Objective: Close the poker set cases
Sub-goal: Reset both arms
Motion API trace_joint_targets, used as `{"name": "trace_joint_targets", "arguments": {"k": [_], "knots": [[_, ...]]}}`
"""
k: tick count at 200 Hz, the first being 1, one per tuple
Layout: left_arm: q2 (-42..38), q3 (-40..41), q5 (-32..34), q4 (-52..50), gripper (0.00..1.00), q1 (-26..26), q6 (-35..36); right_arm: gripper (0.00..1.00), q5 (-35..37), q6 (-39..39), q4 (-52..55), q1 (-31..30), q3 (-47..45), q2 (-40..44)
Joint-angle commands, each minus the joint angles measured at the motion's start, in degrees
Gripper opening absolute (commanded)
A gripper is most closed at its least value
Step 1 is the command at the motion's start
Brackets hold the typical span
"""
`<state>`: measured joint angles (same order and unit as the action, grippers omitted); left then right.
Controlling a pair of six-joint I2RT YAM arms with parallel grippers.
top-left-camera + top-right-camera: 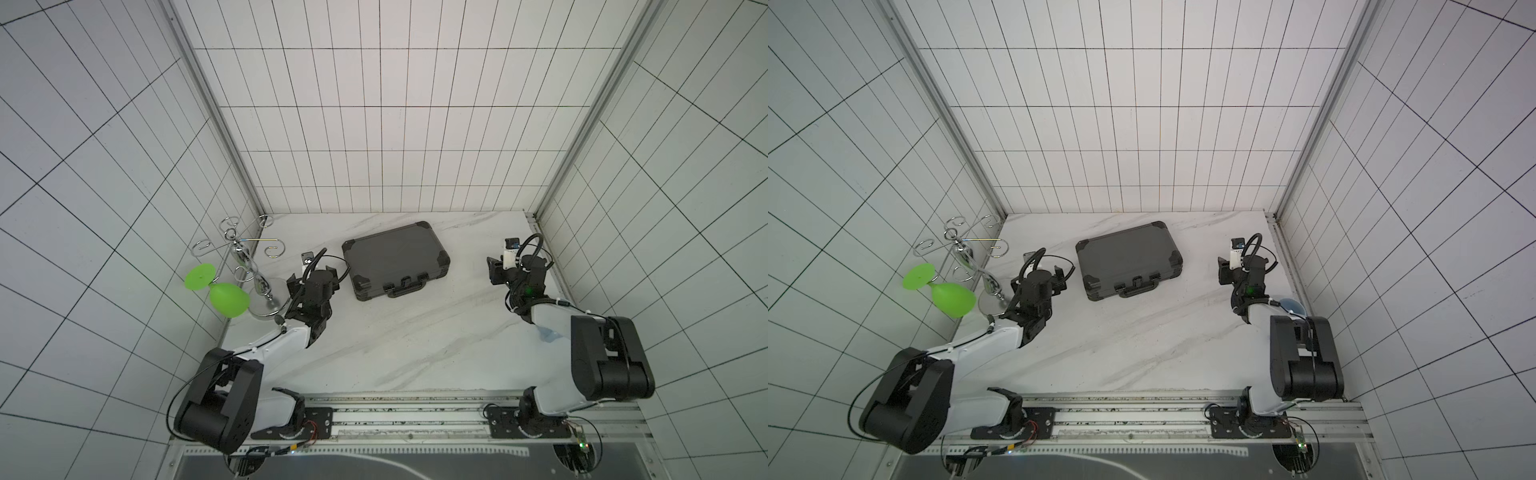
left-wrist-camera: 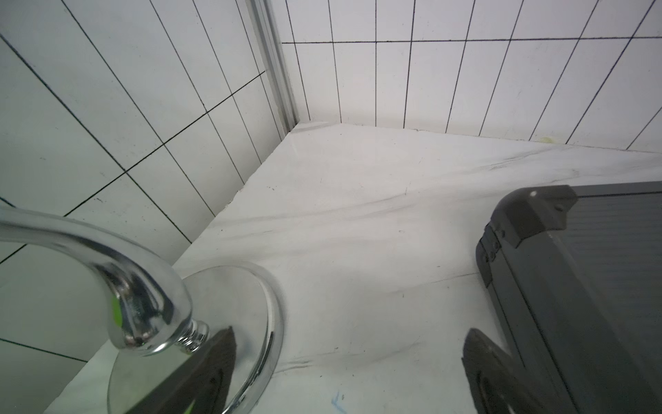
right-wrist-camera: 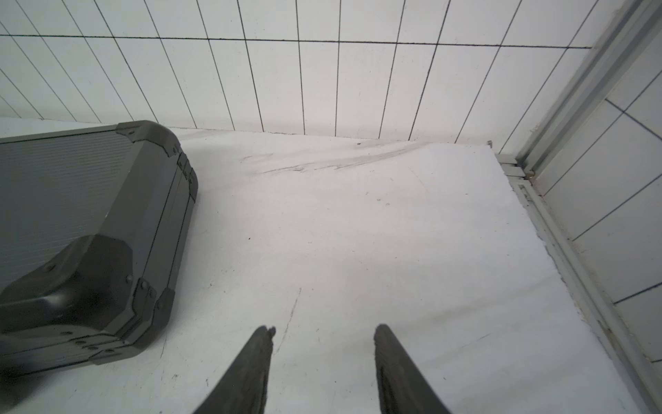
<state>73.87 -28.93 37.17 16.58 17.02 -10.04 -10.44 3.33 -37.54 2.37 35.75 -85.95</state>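
I am looking down at the case (image 1: pixel 395 259) lying flat on the table (image 1: pixel 415 340), just below the middle of the frame in both top views. Its lid is sitting down on the base, with the handle (image 1: pixel 405 289) and two latches facing the lower edge of the frame. I cannot tell whether the latches are snapped.

I am holding my left gripper (image 1: pixel 312 277) spread wide, with nothing between the fingers. It is hanging left of the case, in the gap between the case and the chrome stand (image 1: pixel 257 282). In the left wrist view my gripper (image 2: pixel 345 344) is showing one finger (image 2: pixel 211 362) in front of the stand's round base at lower left. The other finger (image 2: pixel 480 358) is showing at lower right, just beside the case (image 2: pixel 591 286). I cannot tell whether either finger is touching anything.

A green glass (image 1: pixel 226 303) is hanging upside down from the stand at the left of a top view.

I am keeping my right gripper (image 1: pixel 496 266) partly parted and empty, well to the right of the case and near the right wall. In the right wrist view the gripper (image 3: pixel 324 329) is pointing over bare table, both fingers (image 3: pixel 258 358) showing at the bottom of the frame. The case (image 3: pixel 71 215) is filling the left side there, clear of the fingers.
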Motion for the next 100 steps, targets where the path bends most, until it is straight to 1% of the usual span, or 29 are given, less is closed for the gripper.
{"name": "trace_joint_targets", "arguments": {"k": [1, 10, 23, 30, 40, 46, 54, 61, 64, 67, 70, 74, 80, 87, 89, 93, 96, 100], "knots": [[-2.44, 1.53, 1.27, 3.95, 0.98, -0.99, 1.35, 0.48, 2.59, 0.0, -3.89, 0.7, -5.45, 2.0], [-2.65, 2.7, 0.3, 5.63, 0.98, -1.72, 1.14, 0.48, 3.7, -1.12, -7.63, 0.7, -8.98, 2.26], [-2.76, 4.44, -2.45, 8.41, 0.98, -3.39, 0.64, 0.49, 4.38, -1.78, -18.46, 0.7, -14.49, 1.77], [-2.55, 5.42, -4.1, 10.62, 0.98, -4.48, 0.34, 0.49, 4.66, -0.75, -16.59, 0.66, -14.3, 2.96], [-2.04, 7.25, -5.47, 14.13, 0.98, -5.63, 0.18, 0.49, 4.99, -1.18, -20.27, 0.85, -15.57, 3.09], [-1.78, 8.63, -6.46, 17.27, 0.98, -6.04, 0.61, 0.49, 4.63, -0.96, -20.93, 1.04, -16.46, 2.83], [-1.05, 11.19, -7.19, 23.14, 0.98, -6.04, 1.89, 0.49, 3.12, -0.09, -26.09, 1.06, -18.98, 1.21], [-0.3, 13.19, -7.21, 28.72, 0.98, -6.16, 2.84, 0.49, 2.75, 0.39, -33.51, 1.05, -21.99, -1.07], [-0.16, 13.78, -7.24, 30.69, 0.98, -6.13, 3.18, 0.51, 3.15, 0.21, -37.18, 1.06, -23.06, -2.47], [-0.05, 14.53, -7.51, 32.51, 0.98, -6.19, 3.65, 0.57, 3.59, -0.5, -41.32, 1.06, -23.91, -3.56], [0.0, 15.07, -8.1, 33.91, 0.98, -6.13, 4.33, 0.59, 3.98, -0.89, -43.6, 1.06, -24.53, -3.9], [0.11, 15.37, -8.79, 35.22, 0.98, -6.2, 5.57, 0.59, 4.7, -1.13, -43.1, 1.2, -24.7, -2.97], [0.3, 15.19, -8.96, 35.35, 0.98, -6.21, 6.28, 0.6, 5.9, -1.29, -37.8, 1.21, -23.94, -0.99], [0.52, 14.68, -9.01, 34.77, 0.98, -6.29, 6.92, 0.61, 7.37, -1.88, -35.88, 1.23, -23.13, -1.26], [0.67, 14.62, -9.14, 34.91, 0.98, -6.34, 7.29, 0.65, 7.8, -2.09, -36.43, 1.23, -23.06, -1.64], [1.2, 14.64, -9.36, 35.97, 0.98, -6.41, 8.06, 0.77, 8.4, -2.43, -38.41, 1.23, -23.01, -2.78], [1.86, 14.75, -9.27, 37.14, 0.98, -6.47, 8.63, 0.83, 8.75, -2.62, -39.25, 1.23, -22.84, -3.3], [2.79, 14.82, -8.97, 38.82, 0.98, -6.55, 9.3, 0.97, 9.31, -2.93, -38.2, 1.22, -22.28, -3.12]]}}
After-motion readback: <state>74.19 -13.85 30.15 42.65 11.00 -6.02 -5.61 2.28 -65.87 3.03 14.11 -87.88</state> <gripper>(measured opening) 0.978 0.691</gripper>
